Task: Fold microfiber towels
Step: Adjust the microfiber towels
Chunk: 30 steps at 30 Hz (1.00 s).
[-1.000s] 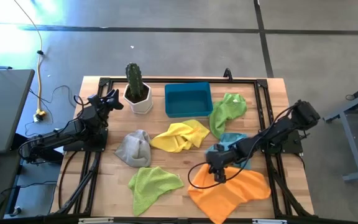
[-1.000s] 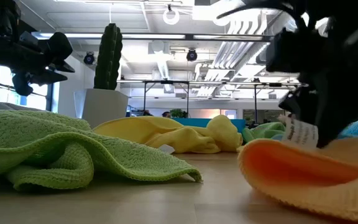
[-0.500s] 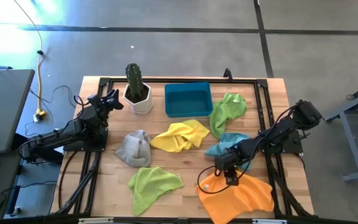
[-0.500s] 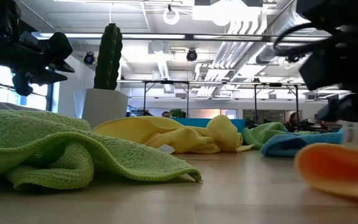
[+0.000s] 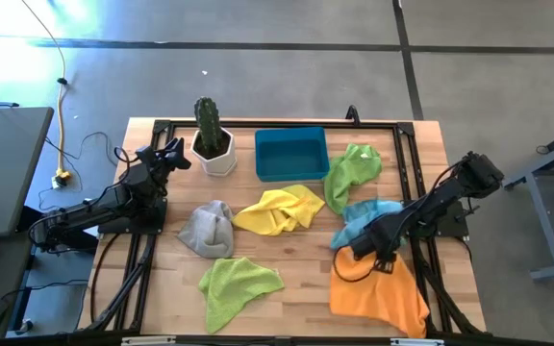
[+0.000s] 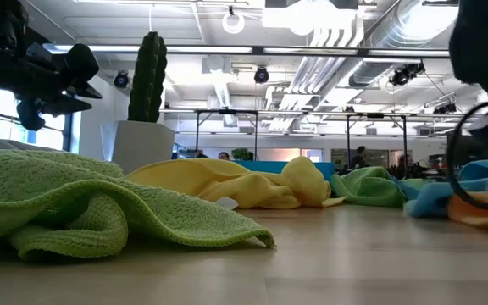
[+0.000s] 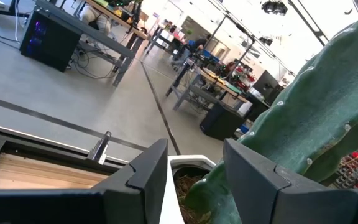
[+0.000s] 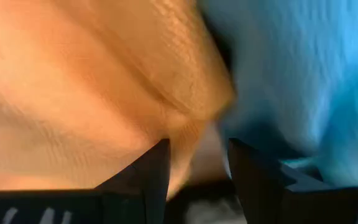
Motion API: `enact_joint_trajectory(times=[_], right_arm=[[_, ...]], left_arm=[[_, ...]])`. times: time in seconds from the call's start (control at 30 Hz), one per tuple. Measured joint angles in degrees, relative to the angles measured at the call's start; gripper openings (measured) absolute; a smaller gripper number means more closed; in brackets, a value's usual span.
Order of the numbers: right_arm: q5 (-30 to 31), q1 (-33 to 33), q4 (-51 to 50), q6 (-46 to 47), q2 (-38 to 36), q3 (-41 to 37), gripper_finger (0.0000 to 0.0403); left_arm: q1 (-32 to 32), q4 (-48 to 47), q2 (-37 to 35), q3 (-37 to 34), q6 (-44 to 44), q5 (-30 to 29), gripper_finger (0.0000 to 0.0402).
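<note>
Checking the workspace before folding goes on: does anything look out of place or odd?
No spill or damage shows. All six towels lie crumpled, none folded; the large orange microfiber towel lies on the wooden table, under the right gripper.

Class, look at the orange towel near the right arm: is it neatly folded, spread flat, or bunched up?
Bunched up. The orange towel lies rumpled, its upper edge curled over by the right gripper, beside the light blue towel.
</note>
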Motion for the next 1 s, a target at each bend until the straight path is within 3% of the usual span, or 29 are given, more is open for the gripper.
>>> enact_joint_trajectory(times=[0.13, 0.27, 0.4, 0.53, 0.83, 1.0], right_arm=[[-1.56, 0.0, -10.98, 0.79, -0.02, 0.01, 0.0154], [-2.76, 0.0, -14.26, 1.95, -0.07, 1.73, 0.0148], [1.68, 0.0, -15.76, 0.47, -0.07, 6.59, 0.0138], [12.37, 0.0, -14.36, -0.04, -0.09, 12.5, 0.0134], [47.16, -5.38, 2.49, 3.65, -0.13, 16.7, 0.0133], [46.92, -15.66, 10.05, 12.03, -0.13, 13.63, 0.0133]], left_arm=[[0.01, 0.0, 0.0, -0.01, 0.0, 0.0, 0.0147], [0.01, 0.0, 0.0, 0.0, 0.0, 0.0, 0.0147], [0.0, -0.02, 0.0, -0.01, 0.0, 0.01, 0.0147], [0.0, 0.0, 0.0, 0.0, 0.02, 0.0, 0.0147], [0.0, 0.0, 0.0, -0.02, 0.02, 0.0, 0.0147], [0.0, 0.0, 0.0, -0.02, 0.0, 0.01, 0.0147]])
